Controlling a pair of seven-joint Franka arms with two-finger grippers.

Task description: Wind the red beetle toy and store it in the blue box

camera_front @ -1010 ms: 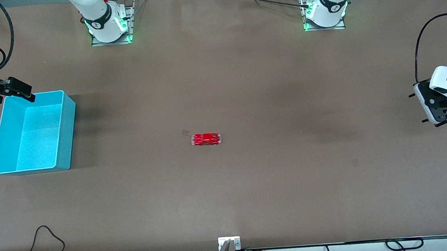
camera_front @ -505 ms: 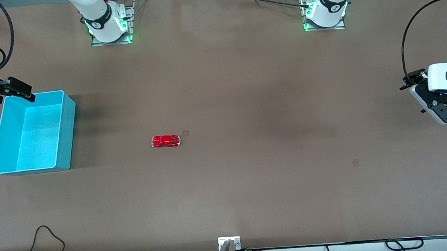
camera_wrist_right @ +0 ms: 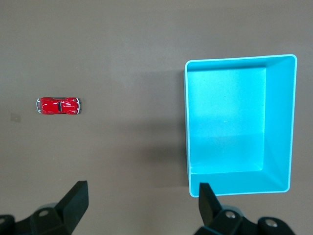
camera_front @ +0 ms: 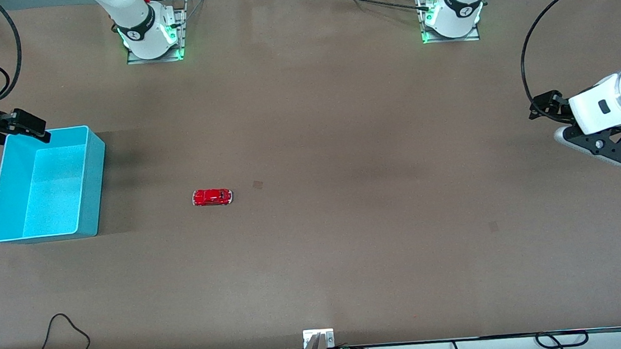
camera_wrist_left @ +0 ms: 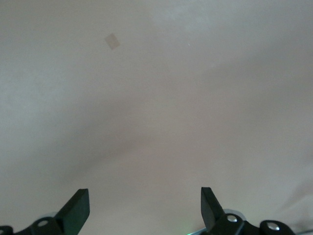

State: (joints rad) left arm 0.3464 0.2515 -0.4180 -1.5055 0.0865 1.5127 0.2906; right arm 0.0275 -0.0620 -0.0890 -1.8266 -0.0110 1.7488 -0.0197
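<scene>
The red beetle toy (camera_front: pixel 212 197) stands on its wheels on the brown table, between the table's middle and the blue box (camera_front: pixel 95 185); it also shows in the right wrist view (camera_wrist_right: pixel 58 105). The blue box is open and empty at the right arm's end of the table, also in the right wrist view (camera_wrist_right: pixel 279 122). My right gripper (camera_front: pixel 31 128) hangs open and empty over the box's corner farthest from the front camera; its jaws stand wide apart (camera_wrist_right: pixel 141 191). My left gripper (camera_front: pixel 600 146) is open and empty over bare table at the left arm's end (camera_wrist_left: pixel 144 193).
A small square mark (camera_front: pixel 257 184) lies on the table beside the toy, toward the left arm's end. A black cable loop (camera_front: pixel 65 331) lies at the table edge nearest the front camera. Both arm bases stand along the edge farthest from it.
The red beetle toy has rolled along the table toward the blue box and slowed. My left gripper has swung and lifted at its end of the table. The right arm has not moved.
</scene>
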